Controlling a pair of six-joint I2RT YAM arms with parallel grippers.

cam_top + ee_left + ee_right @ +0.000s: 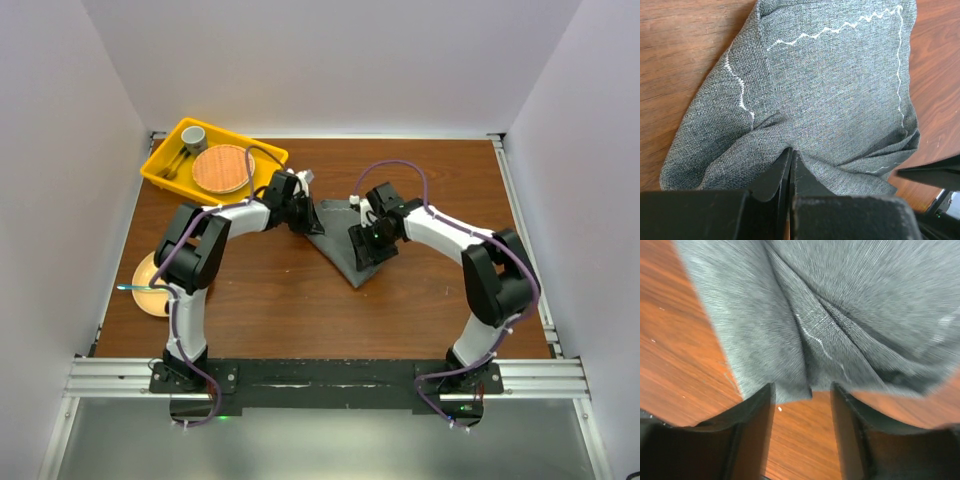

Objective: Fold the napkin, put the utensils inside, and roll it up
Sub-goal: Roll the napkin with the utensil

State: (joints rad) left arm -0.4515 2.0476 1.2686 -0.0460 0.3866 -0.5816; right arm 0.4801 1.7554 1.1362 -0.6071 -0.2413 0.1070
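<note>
The grey-green napkin (335, 240) lies folded and bunched on the wooden table between the two arms. In the left wrist view the napkin (830, 85) shows its pale zigzag stitch line, and my left gripper (791, 152) is shut, pinching a fold of it. My left gripper (298, 218) is at the napkin's left edge. My right gripper (802, 390) is open just above the table, its fingers on either side of the napkin's near edge (790, 340). My right gripper (362, 245) is over the napkin's right side. Utensils (172, 165) lie in the yellow tray.
A yellow tray (262, 153) at the back left holds a wooden round plate (222, 167) and a grey cup (194, 135). A tan plate (150, 272) with a teal-handled utensil (135, 289) sits at the table's left edge. White walls enclose the table.
</note>
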